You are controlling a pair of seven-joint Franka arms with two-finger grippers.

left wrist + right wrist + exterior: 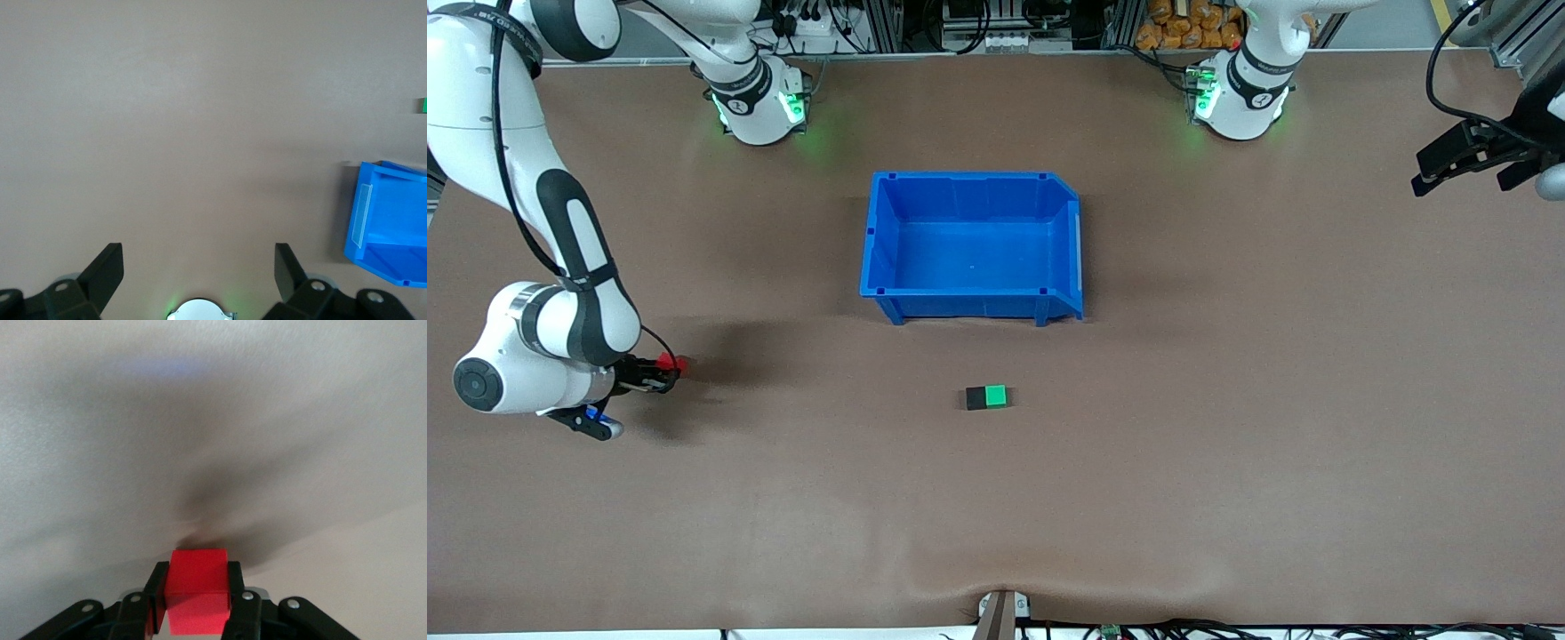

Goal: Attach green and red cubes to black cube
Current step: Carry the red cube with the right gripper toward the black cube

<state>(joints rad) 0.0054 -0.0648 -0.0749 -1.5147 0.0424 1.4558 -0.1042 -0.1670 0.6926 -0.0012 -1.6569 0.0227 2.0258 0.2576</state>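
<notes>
Right gripper (669, 372) clamps red cube (198, 595), seemingly above table (1227, 444); left gripper (199, 267) waits, spread apart.

You see a table (1227, 498) covered edge to edge by a matte brown mat, lit evenly from above, with soft shadows toward the right arm's end. At the mat's edge nearest the front camera you find a small metal bracket (1000, 613) and a run of dark cables (1227, 631). Along the edge farthest from that camera you see aluminium frame rails (889, 27), more cabling (809, 22) and a cluster of orange objects (1187, 22), too small to identify.
</notes>
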